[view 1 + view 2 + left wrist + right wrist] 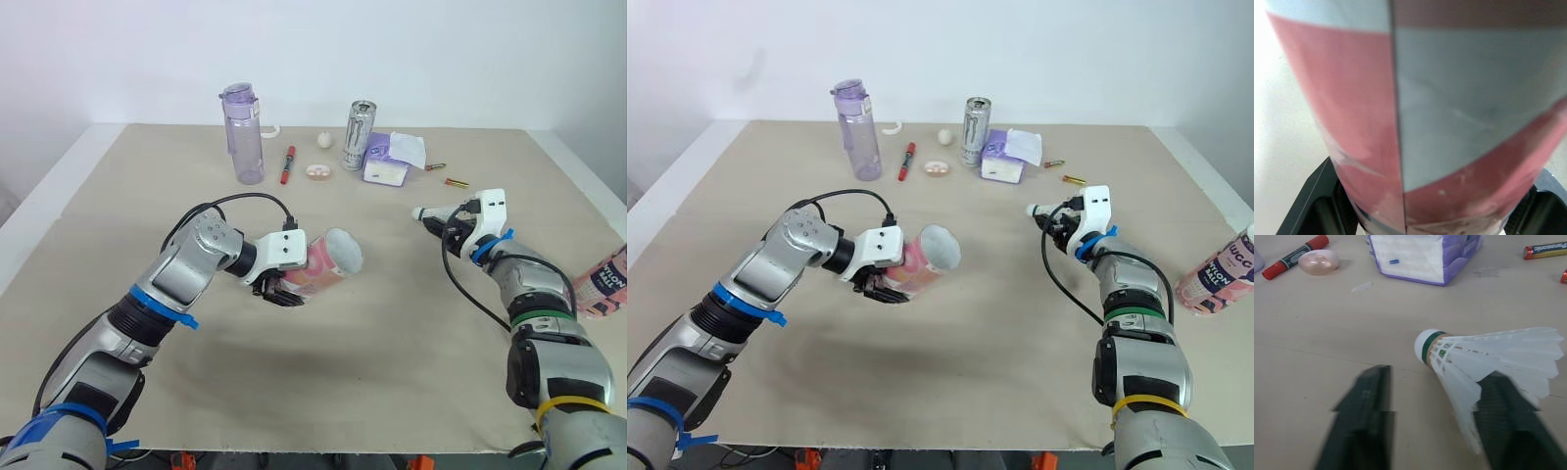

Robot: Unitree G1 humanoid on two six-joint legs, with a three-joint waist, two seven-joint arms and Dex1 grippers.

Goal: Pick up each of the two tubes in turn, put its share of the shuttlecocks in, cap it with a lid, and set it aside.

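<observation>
One tube [331,258] in tight left pincer [281,290]

tube [1400,122]: pink and pale grey-blue slanted bands
shuttlecock [1488,357]: white feathers, white cork, green ring
marker [289,164]: red, black middle
bottle [244,137]: clear purple
tissue pack [385,166]: purple and white
can [359,132]: silver, black marks
table [392,343]: beige

Far edge of surface [392,333]: clear purple bottle [243,134], red marker [289,164], silver can [359,134], purple tissue pack [389,163], 2 batteries [457,182]. Pink-labelled tube [605,282] at right edge.
</observation>
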